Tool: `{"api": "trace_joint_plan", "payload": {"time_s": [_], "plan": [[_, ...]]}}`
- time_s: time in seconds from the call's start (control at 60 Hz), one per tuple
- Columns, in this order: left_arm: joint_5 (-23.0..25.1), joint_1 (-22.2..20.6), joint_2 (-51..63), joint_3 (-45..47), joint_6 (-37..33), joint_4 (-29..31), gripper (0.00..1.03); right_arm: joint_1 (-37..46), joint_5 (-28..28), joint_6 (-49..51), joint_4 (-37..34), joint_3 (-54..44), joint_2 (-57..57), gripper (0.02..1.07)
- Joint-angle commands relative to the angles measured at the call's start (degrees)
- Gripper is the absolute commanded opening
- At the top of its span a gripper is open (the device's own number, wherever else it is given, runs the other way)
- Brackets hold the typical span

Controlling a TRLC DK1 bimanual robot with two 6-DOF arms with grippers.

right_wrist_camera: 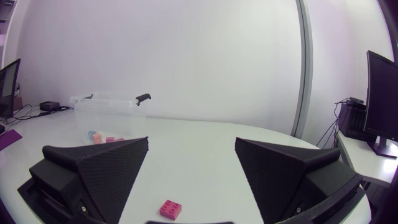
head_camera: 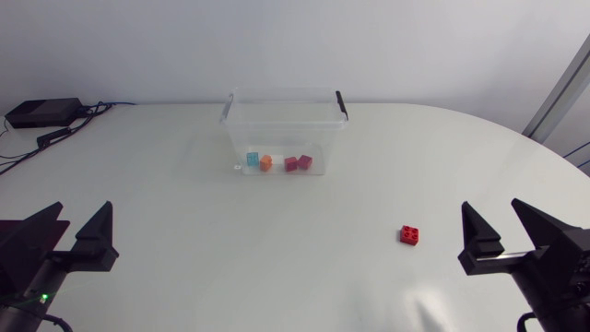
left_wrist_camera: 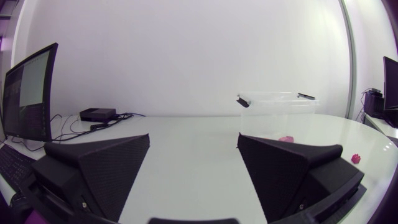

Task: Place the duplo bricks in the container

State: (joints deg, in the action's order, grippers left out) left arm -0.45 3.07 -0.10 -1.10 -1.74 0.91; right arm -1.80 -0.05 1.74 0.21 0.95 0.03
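White table (head_camera: 277, 277), and four bricks (head_camera: 265, 162) are seen inside the clear container (head_camera: 281, 124) at the far middle. One red brick (head_camera: 411, 235) is sat out at the near right, close to the right gripper (head_camera: 495, 210). That one and the left gripper (head_camera: 85, 207) are held wide with nothing in them. Probably light, stiff, slick plastic, so best pinched across its flat sides.

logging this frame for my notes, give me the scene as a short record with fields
container: clear plastic box, far middle of the table
inside it: light blue brick, orange brick, pink brick, second pink brick
outside it: red duplo brick, on the table ahead of the right gripper
left gripper: open, empty
right gripper: open, empty
left to place: the red duplo brick
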Motion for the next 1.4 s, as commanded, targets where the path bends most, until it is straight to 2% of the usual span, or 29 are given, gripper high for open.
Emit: {"api": "trace_joint_plan", "payload": {"time_s": [0.0,0.5,0.667,0.917,1.067,1.233,1.383], "plan": [[-0.08,0.36,-0.69,1.02,-0.81,-0.47,0.99,-0.13,-0.3,0.64,-0.38,-0.95,-0.38,1.03],[-0.08,0.36,-0.69,1.02,-0.81,-0.47,0.99,0.57,-0.38,4.5,-1.53,0.19,1.55,1.03],[-0.08,0.36,-0.69,1.02,-0.9,-0.47,0.99,-0.22,-0.38,2.31,-8.82,11.09,12.8,1.03],[-0.08,0.36,-0.69,1.02,-0.81,-0.47,0.99,-2.15,-0.82,-3.23,-26.05,32.18,29.06,1.03],[-0.08,0.36,-0.69,1.02,-0.81,-0.56,0.99,-1.71,0.93,-9.65,-34.66,41.76,40.31,1.02],[-0.08,0.36,-0.69,1.02,-0.81,-0.56,0.99,-1.89,0.76,-16.77,-36.86,43.35,51.21,1.02],[-0.08,0.36,-0.69,1.02,-0.81,-0.47,0.99,-2.59,0.14,-18.44,-38.18,44.58,61.93,1.02]]}}
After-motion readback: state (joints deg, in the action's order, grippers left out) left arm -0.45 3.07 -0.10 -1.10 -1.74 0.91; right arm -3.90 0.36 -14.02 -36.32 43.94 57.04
